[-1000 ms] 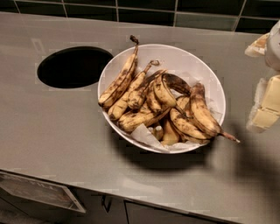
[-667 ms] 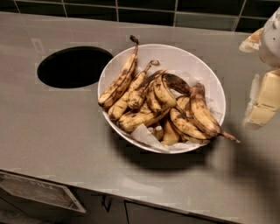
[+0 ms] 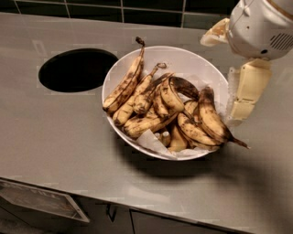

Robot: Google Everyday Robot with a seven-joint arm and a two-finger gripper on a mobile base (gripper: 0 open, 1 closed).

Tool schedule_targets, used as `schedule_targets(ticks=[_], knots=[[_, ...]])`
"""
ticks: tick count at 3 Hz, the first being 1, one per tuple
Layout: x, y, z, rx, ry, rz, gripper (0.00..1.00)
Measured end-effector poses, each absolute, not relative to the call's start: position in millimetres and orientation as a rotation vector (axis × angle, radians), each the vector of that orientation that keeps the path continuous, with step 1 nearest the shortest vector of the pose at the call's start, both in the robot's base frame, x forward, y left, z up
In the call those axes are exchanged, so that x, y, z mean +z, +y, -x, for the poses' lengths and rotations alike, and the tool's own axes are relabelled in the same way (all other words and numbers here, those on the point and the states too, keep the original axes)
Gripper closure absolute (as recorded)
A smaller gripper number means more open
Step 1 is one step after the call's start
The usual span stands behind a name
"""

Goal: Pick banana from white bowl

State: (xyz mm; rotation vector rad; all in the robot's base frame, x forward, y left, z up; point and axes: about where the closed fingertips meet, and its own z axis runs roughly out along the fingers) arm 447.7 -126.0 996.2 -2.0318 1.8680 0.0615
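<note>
The white bowl (image 3: 192,61) stands in the middle of the grey counter, lined with crumpled white paper and full of several overripe bananas. The banana (image 3: 165,95), short, curved and yellow with brown speckles, lies near the bowl's centre on top of the pile, next to a nearly black banana (image 3: 185,86). Long slender bananas (image 3: 126,84) lean on the left rim. A big brown-blotched banana (image 3: 211,116) lies at the right with its stem over the rim. My gripper (image 3: 231,68) hangs open and empty just beyond the bowl's right rim, its cream fingers (image 3: 247,89) apart.
A round black hole (image 3: 77,69) is cut into the counter left of the bowl. A dark tiled wall (image 3: 91,5) runs along the back. The counter's front edge (image 3: 137,201) has cabinet fronts below it.
My gripper has moved left and closer to the bowl's right rim. The bowl and the bananas have not moved.
</note>
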Motion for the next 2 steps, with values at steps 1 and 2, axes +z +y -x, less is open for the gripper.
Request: schedule_targets(ticks=[1,2], knots=[[996.2,-126.0,-447.7,0.062,1.868,2.032,0.0],[997.7,-115.4,-449.0,0.055,1.809,2.066,0.0]])
